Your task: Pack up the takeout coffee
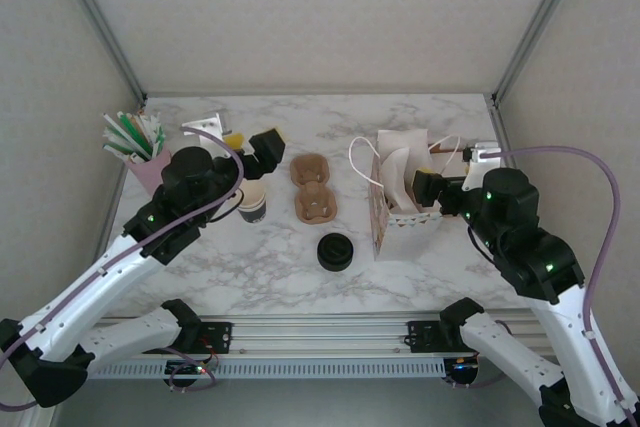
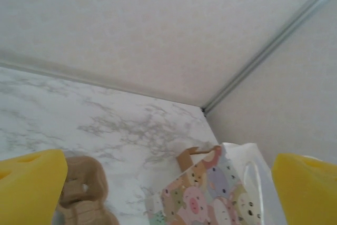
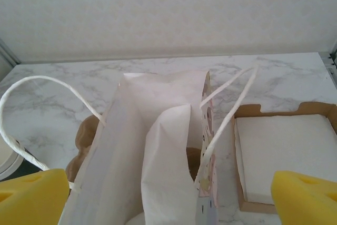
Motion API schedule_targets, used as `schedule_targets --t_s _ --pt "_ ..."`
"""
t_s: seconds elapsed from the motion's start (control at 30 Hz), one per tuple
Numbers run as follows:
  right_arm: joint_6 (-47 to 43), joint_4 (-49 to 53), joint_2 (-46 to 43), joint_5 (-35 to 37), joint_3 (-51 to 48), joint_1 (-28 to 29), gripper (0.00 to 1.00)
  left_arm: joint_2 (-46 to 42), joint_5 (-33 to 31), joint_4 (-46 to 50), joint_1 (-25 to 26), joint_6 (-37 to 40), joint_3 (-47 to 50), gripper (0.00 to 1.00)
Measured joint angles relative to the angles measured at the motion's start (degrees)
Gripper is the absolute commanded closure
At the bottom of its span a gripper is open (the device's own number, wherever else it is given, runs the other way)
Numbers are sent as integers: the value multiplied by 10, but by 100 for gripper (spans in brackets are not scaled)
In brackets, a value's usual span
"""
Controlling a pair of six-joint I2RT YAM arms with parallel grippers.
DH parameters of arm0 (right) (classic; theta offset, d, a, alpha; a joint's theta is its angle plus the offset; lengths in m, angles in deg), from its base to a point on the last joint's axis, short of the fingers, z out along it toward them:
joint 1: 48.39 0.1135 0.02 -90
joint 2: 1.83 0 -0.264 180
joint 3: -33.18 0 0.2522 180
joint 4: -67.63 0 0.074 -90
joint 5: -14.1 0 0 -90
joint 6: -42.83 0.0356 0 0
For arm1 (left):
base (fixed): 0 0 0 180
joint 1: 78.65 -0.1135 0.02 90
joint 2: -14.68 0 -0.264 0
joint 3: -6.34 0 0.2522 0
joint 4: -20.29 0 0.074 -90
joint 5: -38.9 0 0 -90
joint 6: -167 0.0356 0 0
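The takeout coffee is in view: a small paper cup (image 1: 253, 205), cream above a black band, stands just under my left wrist, and no lid shows on it. A separate round black lid (image 1: 335, 251) lies on the marble in front of the brown pulp cup carrier (image 1: 313, 187). My left gripper (image 1: 252, 139) hovers open above and behind the cup, its yellow pads (image 2: 31, 188) wide apart with nothing between them. My right gripper (image 1: 428, 187) is open at the right end of the pig-print gift bag (image 1: 395, 209), and the bag's open mouth (image 3: 147, 146) lies between the pads.
A pink holder of straws (image 1: 140, 152) stands at the back left. A shallow cardboard box of white napkins (image 3: 284, 156) sits right of the bag. The bag's white cord handles (image 3: 226, 114) stick up. Frame posts and walls close in the table on three sides.
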Motion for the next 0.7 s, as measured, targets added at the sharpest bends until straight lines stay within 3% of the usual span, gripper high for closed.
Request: schedule_targets --t_s 0.2,0.4,0.7 --pt "-13 1 31 -3 1 0 1 1 -54 27 -1 8 6 1" --pt "-28 2 91 -22 30 -21 1 36 -57 35 -36 26 -4 0" --pt "-25 2 118 -82 92 -149 1 69 -28 41 -137 43 -36 0"
